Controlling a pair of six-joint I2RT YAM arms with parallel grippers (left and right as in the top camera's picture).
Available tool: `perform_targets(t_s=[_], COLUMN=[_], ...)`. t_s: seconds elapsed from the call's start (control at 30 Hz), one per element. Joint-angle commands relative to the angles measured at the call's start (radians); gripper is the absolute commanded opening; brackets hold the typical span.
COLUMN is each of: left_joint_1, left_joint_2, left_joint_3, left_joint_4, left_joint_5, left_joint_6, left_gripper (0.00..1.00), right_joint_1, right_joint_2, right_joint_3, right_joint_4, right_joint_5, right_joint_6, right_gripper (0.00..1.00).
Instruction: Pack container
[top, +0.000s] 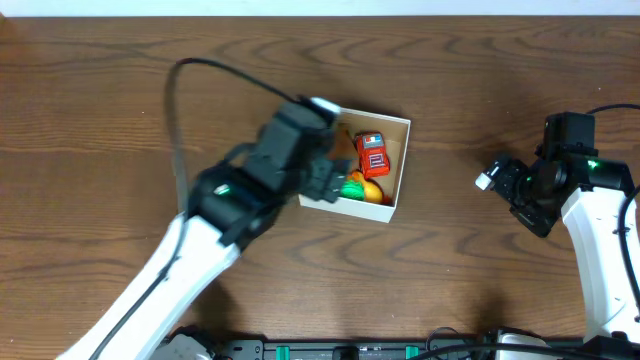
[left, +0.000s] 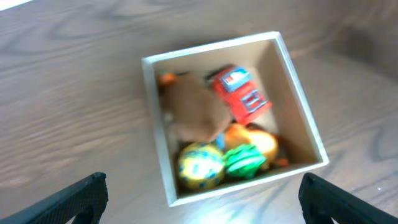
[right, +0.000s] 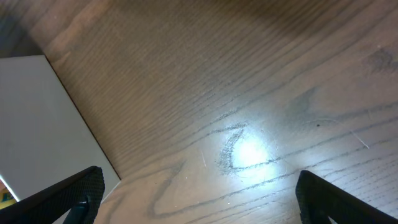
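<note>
The container (top: 400, 160) is a square white box with a tan inside, in the middle of the wooden table. It holds a red toy truck (top: 374, 153), an orange toy (top: 370, 190) and a green toy (top: 352, 187). The left wrist view shows the container (left: 298, 106) from above with the red truck (left: 242, 93), a brown plush toy (left: 196, 109), a yellow ball (left: 200, 165), a green toy (left: 241, 160) and an orange toy (left: 258, 140). My left gripper (top: 325, 165) is open and empty above the box's left part. My right gripper (top: 515, 190) is open and empty, far right of the box.
The white box's side shows at the left of the right wrist view. A black cable (top: 200, 75) loops from the left arm over the table left of the box.
</note>
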Motion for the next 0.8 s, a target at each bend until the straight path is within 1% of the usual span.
perform_targets(t_s=[0.0, 0.1, 0.47, 0.63, 0.73, 0.77], left_joint_1=[0.032, 0.04, 0.04, 0.045, 0.066, 0.075], left_joint_2=[-0.039, -0.061, -0.064, -0.064, -0.075, -0.088], left_joint_3=[0.016, 0.016, 0.016, 0.013, -0.001, -0.016], left_joint_4=[-0.052, -0.088, -0.095, -0.082, -0.02, 0.017], left_joint_5=[-0.043, -0.042, -0.045, -0.077, -0.114, -0.114], left_joint_6=[-0.003, -0.003, 0.001, 0.063, 0.102, 0.134], left_gripper=[0.98, 0.98, 0.98, 0.98, 0.98, 0.98], right_joint_1=[-0.005, -0.005, -0.005, -0.005, -0.005, -0.005], right_joint_2=[0.005, 0.005, 0.005, 0.005, 0.005, 0.005], right_joint_3=[0.0, 0.0, 0.0, 0.0, 0.0, 0.0], right_joint_4=[0.0, 0.0, 0.0, 0.0, 0.0, 0.0], right_joint_5=[-0.003, -0.003, -0.003, -0.003, -0.003, -0.003], right_joint_6=[0.013, 0.013, 0.013, 0.013, 0.013, 0.013], right_gripper=[0.99, 0.99, 0.99, 0.99, 0.99, 0.99])
